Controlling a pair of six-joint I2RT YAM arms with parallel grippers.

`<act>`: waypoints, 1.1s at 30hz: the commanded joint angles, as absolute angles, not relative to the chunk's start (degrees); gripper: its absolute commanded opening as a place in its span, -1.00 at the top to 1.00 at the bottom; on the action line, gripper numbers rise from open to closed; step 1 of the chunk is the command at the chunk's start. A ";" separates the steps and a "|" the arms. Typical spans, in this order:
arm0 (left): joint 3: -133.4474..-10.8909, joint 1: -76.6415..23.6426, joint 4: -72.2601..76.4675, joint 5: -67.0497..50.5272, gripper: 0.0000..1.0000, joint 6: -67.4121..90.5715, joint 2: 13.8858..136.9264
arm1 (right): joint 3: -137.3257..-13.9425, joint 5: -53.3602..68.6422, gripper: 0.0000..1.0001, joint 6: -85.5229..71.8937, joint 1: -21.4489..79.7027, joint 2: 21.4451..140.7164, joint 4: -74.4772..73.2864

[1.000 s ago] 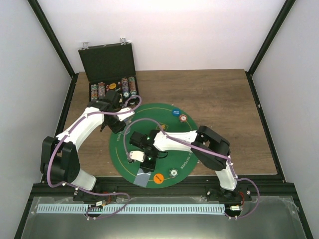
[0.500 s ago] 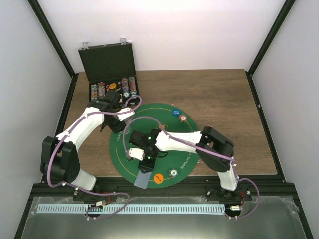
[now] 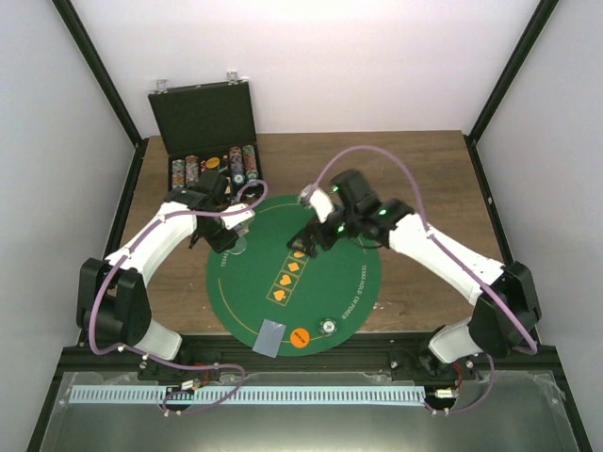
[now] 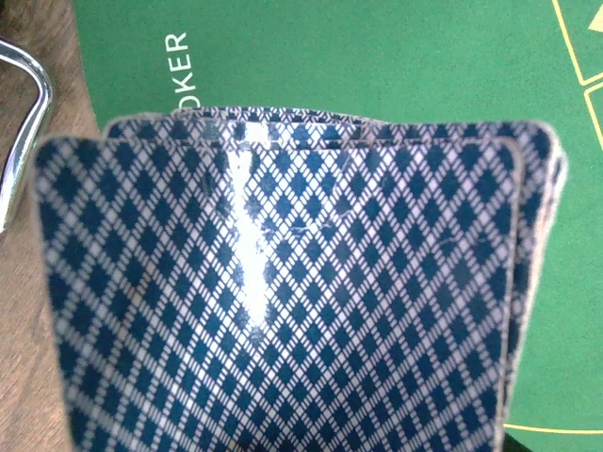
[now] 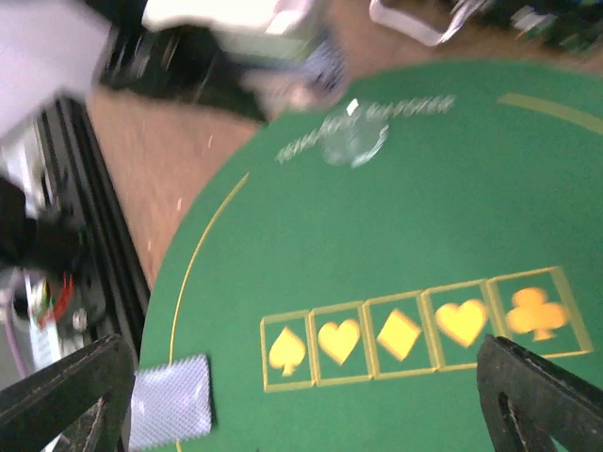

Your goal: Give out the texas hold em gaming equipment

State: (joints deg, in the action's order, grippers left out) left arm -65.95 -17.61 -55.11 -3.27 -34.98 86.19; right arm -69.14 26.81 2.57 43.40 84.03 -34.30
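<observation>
Where the green mat [image 3: 247,303] nears the bottom of the frame, one face-down card [image 3: 271,337] lies beside an orange disc [image 3: 300,337] and a silvery disc [image 3: 327,326]. Mid-frame, the right gripper [image 3: 309,243] hangs wide open and empty, and the left gripper [image 3: 226,237] clamps a stack of cards [image 4: 283,282]; more discs [image 3: 212,169] sit in the black case [image 3: 203,113] at upper left.

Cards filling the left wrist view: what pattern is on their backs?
A dark blue and white diamond lattice covers the cards, clearest in the left wrist view.
</observation>
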 commanded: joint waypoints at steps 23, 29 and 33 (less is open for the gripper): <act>-77.61 -25.86 -65.65 -10.82 0.19 -39.65 87.58 | -76.70 66.99 -0.97 -24.99 31.30 108.32 2.32; -78.10 -25.93 -65.94 -12.46 0.19 -39.47 87.25 | -81.34 68.80 -0.89 -26.12 32.52 112.70 2.94; -78.55 -25.93 -65.91 -12.96 0.19 -39.16 87.23 | -81.64 71.54 -0.85 -27.86 33.30 114.69 6.26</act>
